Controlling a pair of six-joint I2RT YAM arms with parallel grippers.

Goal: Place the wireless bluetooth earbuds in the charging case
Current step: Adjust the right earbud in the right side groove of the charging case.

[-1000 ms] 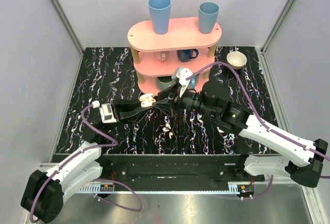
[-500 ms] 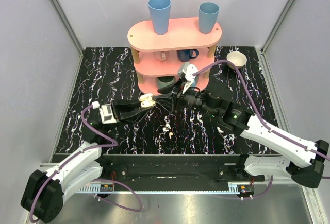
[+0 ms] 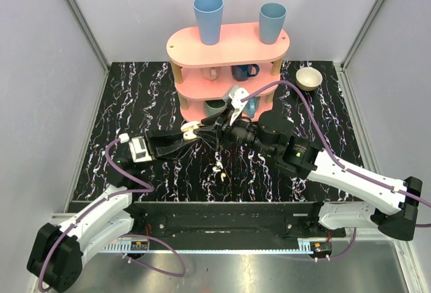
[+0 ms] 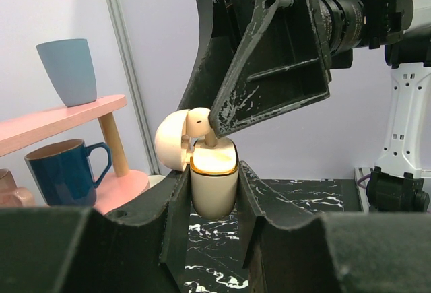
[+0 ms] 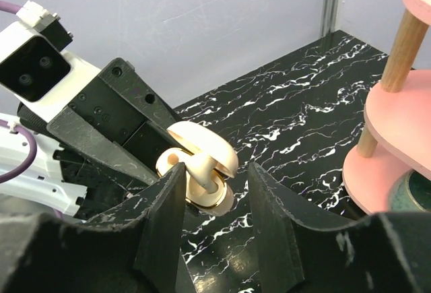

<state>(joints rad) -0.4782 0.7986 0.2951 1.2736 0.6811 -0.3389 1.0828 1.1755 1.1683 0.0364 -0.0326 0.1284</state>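
A: Where is the charging case [image 4: 214, 184]?
B: Left gripper [image 4: 210, 195] pinches it upright, lid open, above the worktop [image 3: 135, 98].
A: And right gripper [image 5: 210, 184]?
B: It pinches one earbud [image 4: 200, 122], stem down at the case opening. 2nd earbud [image 3: 218, 172] lies on worktop, around the middle.

Charging case [image 4: 214, 186]: smooth cream plastic, satin sheen, with a shiny gold-toned rim at the mouth. Earbud [image 4: 200, 123]: smooth cream plastic, same finish. Right tool [image 4: 269, 64]: matt black plastic, scuffed and flecked white along its edges. Left tool [image 5: 138, 146]: matt black plastic. Tabletop [image 3: 138, 98]: black with white marble veining, slight gloss. Shelf [image 3: 229, 47]: matt pink boards on bare wooden posts. Navy mug [image 4: 62, 172]: glossy glazed surface.
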